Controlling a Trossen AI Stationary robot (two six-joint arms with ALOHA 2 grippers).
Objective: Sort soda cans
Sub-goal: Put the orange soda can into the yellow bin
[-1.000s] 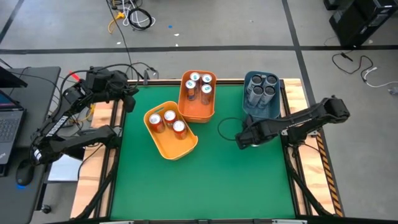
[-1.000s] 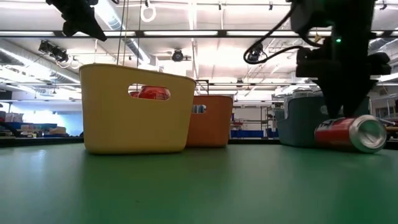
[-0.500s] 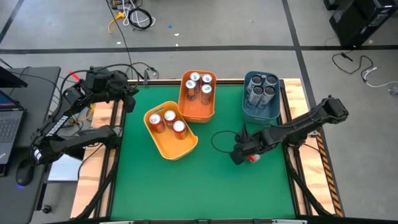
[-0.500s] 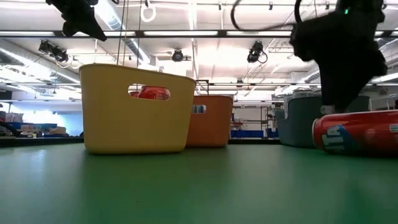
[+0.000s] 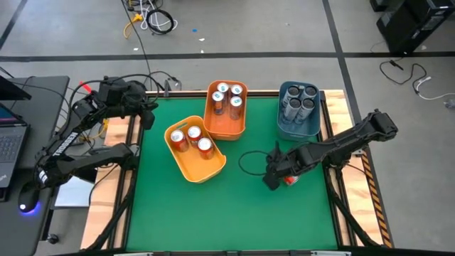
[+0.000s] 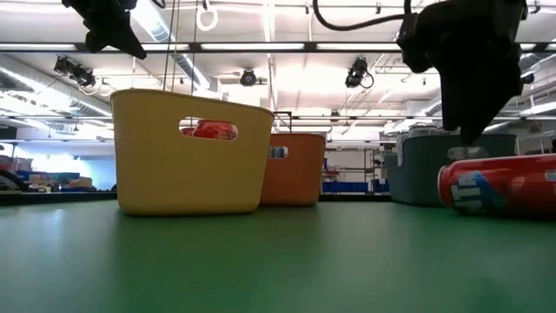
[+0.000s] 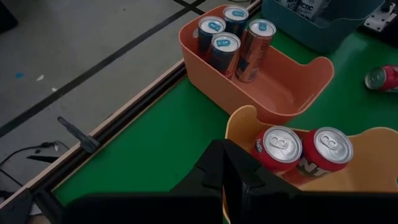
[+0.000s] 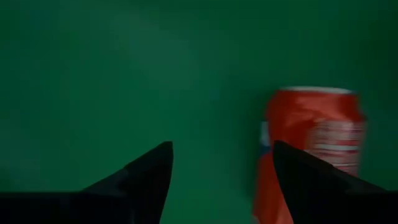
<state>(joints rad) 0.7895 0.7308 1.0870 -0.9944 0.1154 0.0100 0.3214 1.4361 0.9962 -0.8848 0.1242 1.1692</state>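
A: The right gripper (image 5: 274, 175) hovers low over the mat with its fingers spread and nothing between them. From above, the fallen red can (image 5: 288, 179) lies on its side just beside that gripper, on the side away from the yellow bin (image 5: 210, 168). You are not over the can.

B: And the other cans?

A: Three red cans (image 5: 193, 139) stand in that yellow bin; blue-and-orange ones fill the orange bin (image 5: 226, 129) touching its back corner; dark grey ones sit in the blue bin (image 5: 296, 128) farther off. The left gripper (image 5: 146, 107) waits past the yellow bin at the mat's back corner; I cannot tell its fingers.

B: The table-level view?

A: The red can (image 6: 499, 183) lies flat on the mat, well apart from the yellow bin (image 6: 187, 165). Nudge its rounded side and it will likely roll.

B: The left wrist?

A: It shows the can (image 7: 384, 78) lying beyond the yellow bin (image 7: 249, 127).

B: The right wrist?

A: The can (image 8: 311, 149) sits outside the spread fingers (image 8: 146, 174), overlapping one. If you close here, you may pinch air or knock it away.
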